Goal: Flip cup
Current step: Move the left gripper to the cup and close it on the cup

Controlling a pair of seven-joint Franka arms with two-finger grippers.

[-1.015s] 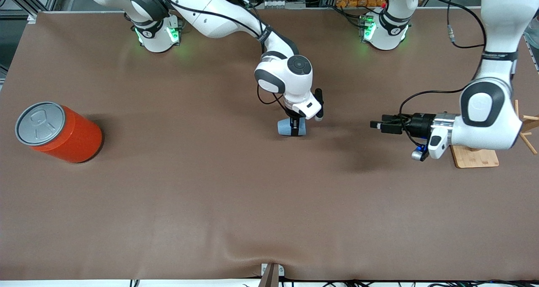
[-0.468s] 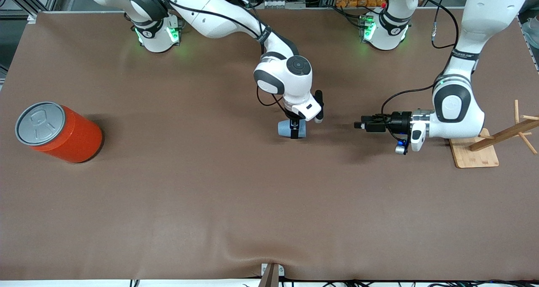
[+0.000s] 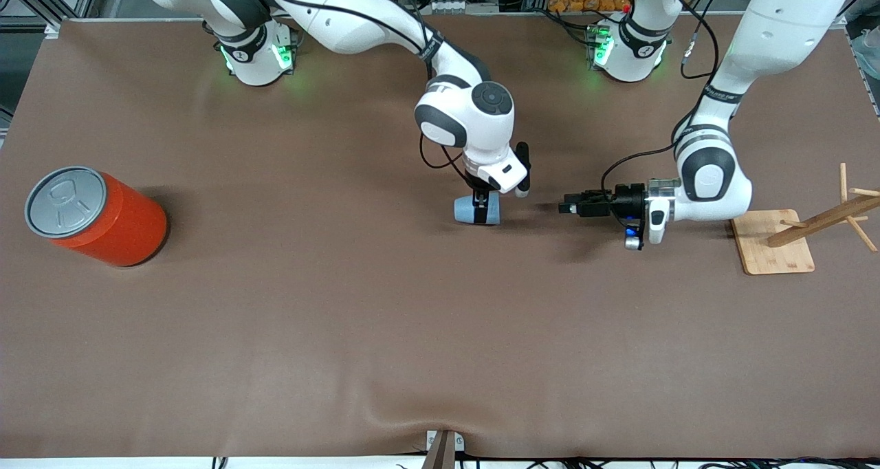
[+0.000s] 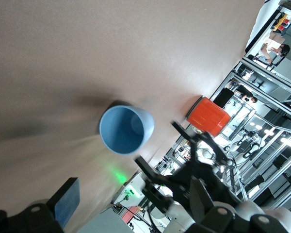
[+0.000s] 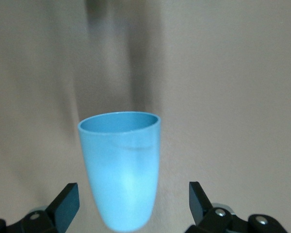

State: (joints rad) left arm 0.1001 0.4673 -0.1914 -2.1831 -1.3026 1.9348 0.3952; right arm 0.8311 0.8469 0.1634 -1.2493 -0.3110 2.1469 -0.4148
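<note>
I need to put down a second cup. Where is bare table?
Bare cloth runs nearer the camera than the orange can, cup and wooden stand. Crowded: mid-table, right pincer at the cup, left pincer beside it.

A brown table [image 3: 275, 331] carries a blue cup [image 3: 467, 210] lying on its side. An orange can [image 3: 96, 216] sits toward the right arm's end; a wooden rack [image 3: 773, 250] toward the left arm's.

small light-blue cup [image 3: 469, 210] lies on its side mid-table
</note>
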